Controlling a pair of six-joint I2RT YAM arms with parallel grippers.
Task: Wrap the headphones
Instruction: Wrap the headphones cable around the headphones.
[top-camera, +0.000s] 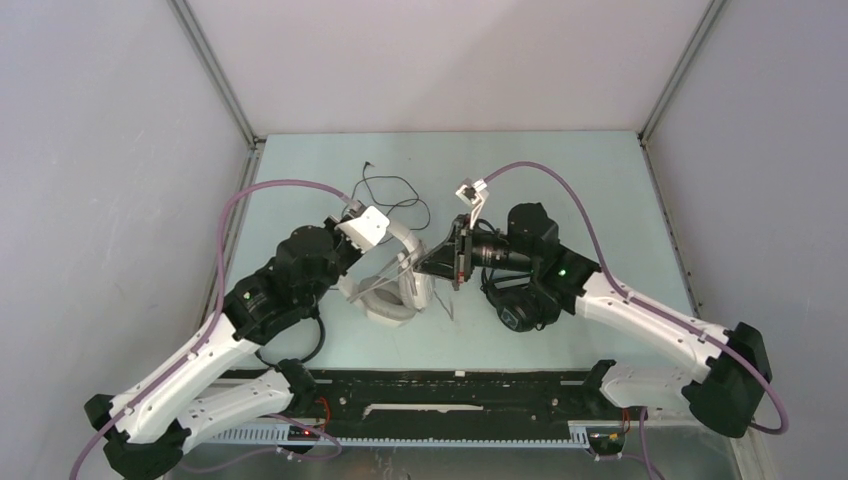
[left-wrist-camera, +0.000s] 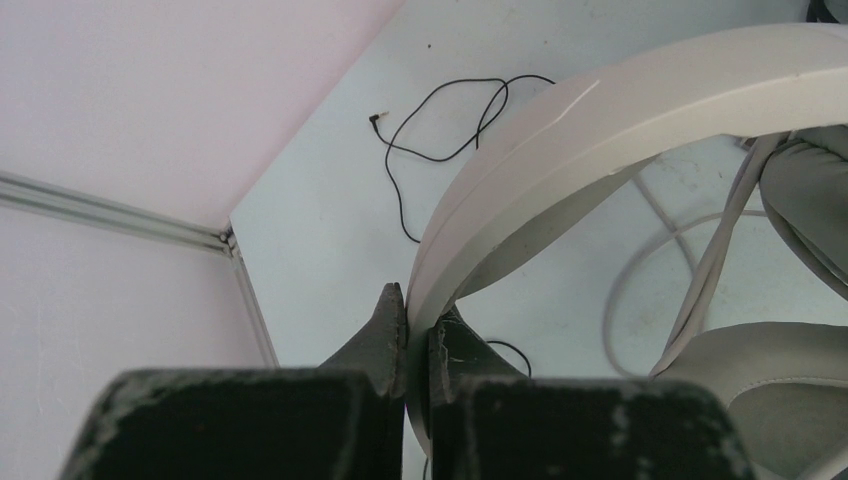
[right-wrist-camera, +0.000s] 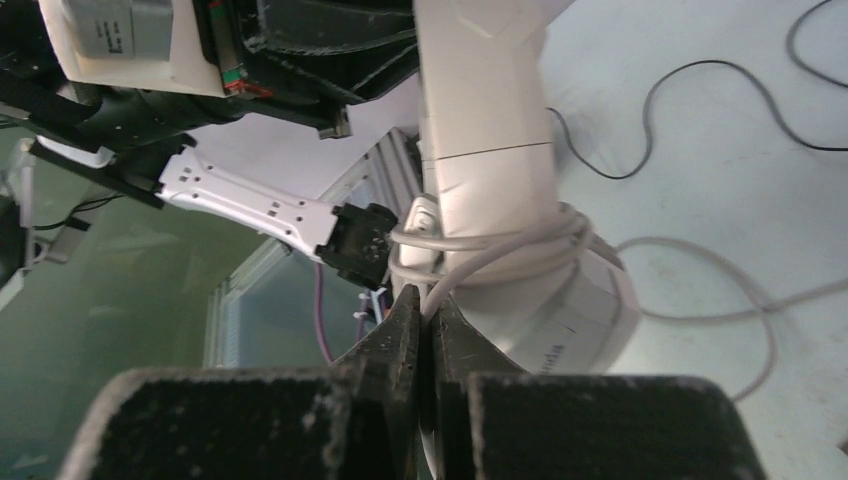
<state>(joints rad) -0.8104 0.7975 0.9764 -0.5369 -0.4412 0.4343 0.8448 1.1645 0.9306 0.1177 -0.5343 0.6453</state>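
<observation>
The white-grey over-ear headphones (top-camera: 392, 290) are held well above the table's middle. My left gripper (top-camera: 383, 243) is shut on their headband (left-wrist-camera: 600, 110), which passes between its fingers (left-wrist-camera: 392, 330). My right gripper (top-camera: 437, 266) is shut on the grey cable (right-wrist-camera: 470, 268), which is looped round the headphones' arm (right-wrist-camera: 490, 180) above the ear cup. The rest of that cable lies loose on the table (right-wrist-camera: 720, 305). A bulky black over-ear pair (top-camera: 520, 310) lies under my right arm, partly hidden.
A thin black cable (top-camera: 392, 192) with its plug (left-wrist-camera: 373, 118) curls on the table behind the white pair. Grey walls with metal frame rails (top-camera: 232, 200) close the table on three sides. Both arms meet over the middle.
</observation>
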